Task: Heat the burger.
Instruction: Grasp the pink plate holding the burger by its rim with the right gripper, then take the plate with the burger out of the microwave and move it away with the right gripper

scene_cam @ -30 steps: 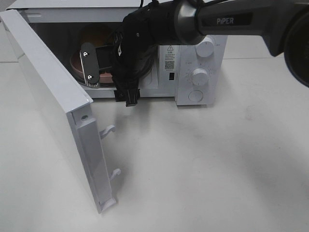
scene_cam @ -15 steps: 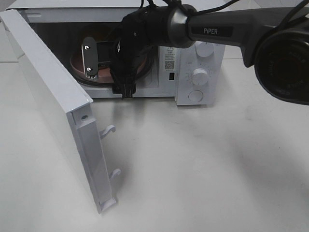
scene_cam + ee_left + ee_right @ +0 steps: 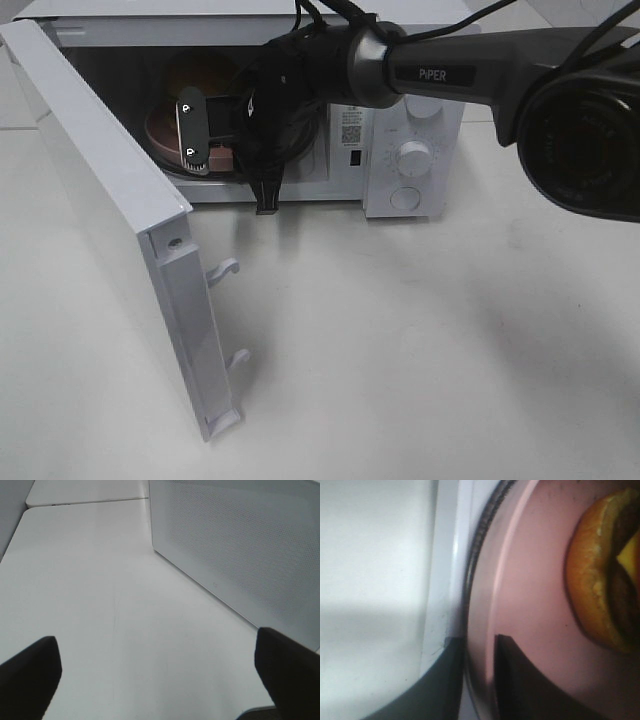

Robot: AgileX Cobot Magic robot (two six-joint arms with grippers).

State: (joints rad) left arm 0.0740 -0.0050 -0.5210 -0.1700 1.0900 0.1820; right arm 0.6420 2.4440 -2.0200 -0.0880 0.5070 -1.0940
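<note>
My left tool (image 3: 159,680) hangs idle over the bare desk (image 3: 100,605) beside the microwave's perforated side wall (image 3: 240,555), its jaws spread wide and holding nothing. In the high view the white door (image 3: 110,215) stands swung open at the left, and just past it the burger (image 3: 200,75) sits on the round pink plate (image 3: 160,130) inside the cavity of the microwave (image 3: 420,150). My right tool (image 3: 480,675) reaches into that opening, and its wrist view shows the jaws narrowed onto the plate's rim, one finger either side of the pink edge, with the burger farther in on the plate. I judge the step to be seating the plate on the turntable: I should keep the plate level, slide it fully clear of the door sill, and let go only once it rests flat, so the burger does not tip. Compared with a second ago, that tool is still in about the same place at the plate's rim
</note>
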